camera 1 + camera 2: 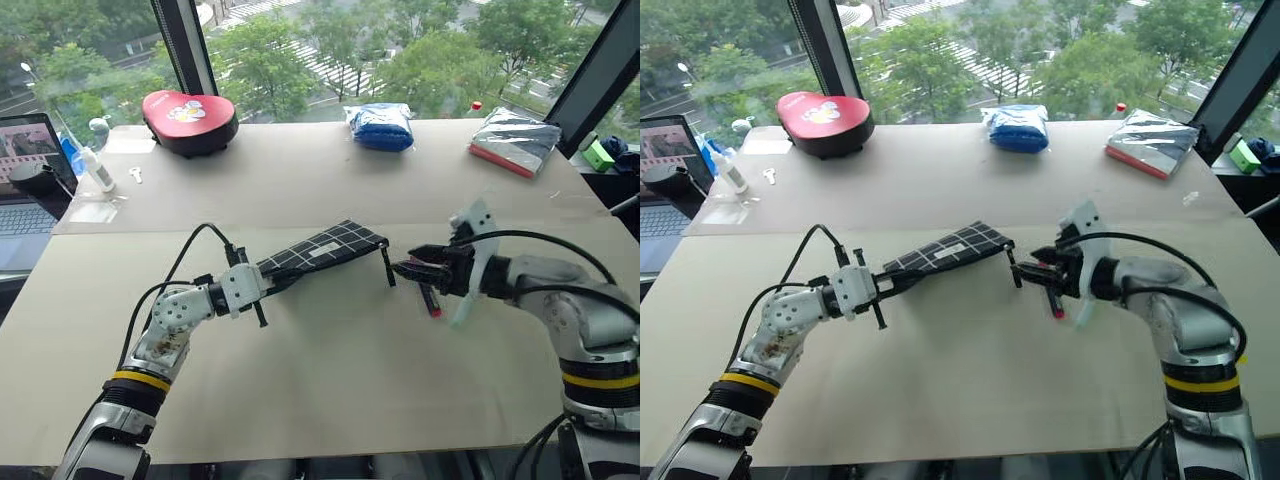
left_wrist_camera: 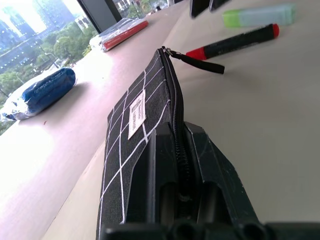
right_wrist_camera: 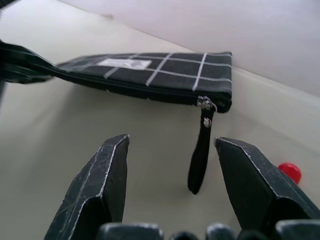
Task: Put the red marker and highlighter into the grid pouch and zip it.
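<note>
The grid pouch (image 1: 320, 250) is held off the counter (image 1: 330, 370) by the clamped left end effector (image 1: 262, 287), so its zipper strap (image 3: 200, 157) hangs free between the spread jaws of the right end effector (image 3: 172, 165).

Grid pouch (image 1: 325, 248) between hands; red marker (image 1: 430, 300), highlighter (image 2: 260, 15) right.
</note>
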### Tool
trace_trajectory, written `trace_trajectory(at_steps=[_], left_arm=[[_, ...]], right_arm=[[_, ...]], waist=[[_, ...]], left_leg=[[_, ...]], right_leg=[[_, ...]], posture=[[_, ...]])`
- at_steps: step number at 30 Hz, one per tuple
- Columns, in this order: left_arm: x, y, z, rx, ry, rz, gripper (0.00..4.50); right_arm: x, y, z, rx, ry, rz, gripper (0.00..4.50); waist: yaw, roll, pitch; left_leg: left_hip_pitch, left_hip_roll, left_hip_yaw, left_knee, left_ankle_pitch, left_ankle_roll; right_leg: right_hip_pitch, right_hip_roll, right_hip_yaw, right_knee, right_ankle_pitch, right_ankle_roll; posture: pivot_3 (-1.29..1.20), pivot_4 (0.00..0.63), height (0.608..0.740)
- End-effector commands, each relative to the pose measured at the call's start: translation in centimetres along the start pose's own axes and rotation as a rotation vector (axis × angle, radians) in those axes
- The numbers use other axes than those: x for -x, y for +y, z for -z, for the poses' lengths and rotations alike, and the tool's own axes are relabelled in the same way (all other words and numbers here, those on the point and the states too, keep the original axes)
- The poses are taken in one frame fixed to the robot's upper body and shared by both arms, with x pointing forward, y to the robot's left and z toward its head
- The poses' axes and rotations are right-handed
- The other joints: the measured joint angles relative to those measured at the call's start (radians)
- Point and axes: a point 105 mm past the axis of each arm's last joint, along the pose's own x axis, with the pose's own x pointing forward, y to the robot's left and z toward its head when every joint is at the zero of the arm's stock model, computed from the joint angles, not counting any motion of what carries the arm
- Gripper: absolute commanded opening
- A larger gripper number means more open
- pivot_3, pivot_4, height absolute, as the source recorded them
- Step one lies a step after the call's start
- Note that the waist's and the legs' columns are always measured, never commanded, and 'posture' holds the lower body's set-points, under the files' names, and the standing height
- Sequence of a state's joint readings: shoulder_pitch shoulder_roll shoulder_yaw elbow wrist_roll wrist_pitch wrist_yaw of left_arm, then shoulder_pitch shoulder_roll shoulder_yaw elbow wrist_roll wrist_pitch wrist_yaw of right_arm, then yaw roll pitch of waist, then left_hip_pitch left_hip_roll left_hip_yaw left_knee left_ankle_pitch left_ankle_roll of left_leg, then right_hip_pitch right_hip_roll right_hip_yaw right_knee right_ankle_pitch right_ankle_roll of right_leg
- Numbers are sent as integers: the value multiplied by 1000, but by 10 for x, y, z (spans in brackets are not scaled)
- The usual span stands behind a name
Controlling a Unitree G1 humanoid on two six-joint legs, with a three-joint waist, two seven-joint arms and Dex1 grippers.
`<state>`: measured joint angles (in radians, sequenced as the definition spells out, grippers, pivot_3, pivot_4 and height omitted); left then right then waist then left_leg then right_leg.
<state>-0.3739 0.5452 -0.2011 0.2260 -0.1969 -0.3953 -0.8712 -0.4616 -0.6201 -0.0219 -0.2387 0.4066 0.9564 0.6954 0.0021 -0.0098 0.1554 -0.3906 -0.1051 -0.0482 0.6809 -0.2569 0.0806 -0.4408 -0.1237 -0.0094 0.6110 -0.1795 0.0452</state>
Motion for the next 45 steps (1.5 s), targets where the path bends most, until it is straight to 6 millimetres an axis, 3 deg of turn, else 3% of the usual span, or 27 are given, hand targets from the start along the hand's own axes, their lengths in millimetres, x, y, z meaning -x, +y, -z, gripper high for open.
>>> trace_trajectory(at_steps=[1, 10, 18, 22, 28, 37, 45], left_arm=[[-1, 12, -14, -10, -38, -33, 0], [-4, 8, -17, 1, -50, -40, 0], [-4, 8, -19, 10, -53, -58, 0], [-3, 8, -19, 10, -50, -65, 0], [-3, 6, -19, 12, -46, -67, 0], [-4, 6, -19, 11, -47, -64, 0], [-8, 5, -20, 12, -56, -48, 0]], right_arm=[[-8, -11, -10, 65, -28, 90, 3034], [-28, -22, -11, 84, -12, 113, 3034], [-46, -18, -9, 94, -5, 80, 3034], [-46, -10, -16, 96, -46, 33, 2100], [-47, 5, -17, 135, -42, -58, 52], [-55, 27, -20, 284, -2, -139, 52], [-55, 85, -53, 388, -84, -396, 52]], waist=[[1, 0, 0], [3, 0, 0], [3, 0, 0], [3, 0, 0], [3, 0, 0], [3, 0, 0], [1, 0, 0]], left_leg=[[0, 0, 0, 0, 1, -1], [0, 0, 0, 0, 3, -6], [0, 0, 0, 0, 3, -6], [0, 0, 0, 0, 3, -6], [0, 0, 0, 0, 3, -6], [0, 0, 0, 0, 3, -6], [0, 0, 0, 0, 3, -6]], right_leg=[[0, 0, 0, 0, 0, 0], [0, 0, 0, -1, 0, 0], [0, 0, 0, -1, 0, 0], [0, 0, 0, -1, 0, 0], [0, 0, 0, -1, 0, 0], [0, 0, 0, -1, 0, 0], [-1, 0, 0, 0, 0, 0]], posture=[[0, 150, 740], [0, 150, 740], [0, 150, 740], [0, 150, 740], [0, 150, 740], [0, 150, 740], [0, 150, 740]])
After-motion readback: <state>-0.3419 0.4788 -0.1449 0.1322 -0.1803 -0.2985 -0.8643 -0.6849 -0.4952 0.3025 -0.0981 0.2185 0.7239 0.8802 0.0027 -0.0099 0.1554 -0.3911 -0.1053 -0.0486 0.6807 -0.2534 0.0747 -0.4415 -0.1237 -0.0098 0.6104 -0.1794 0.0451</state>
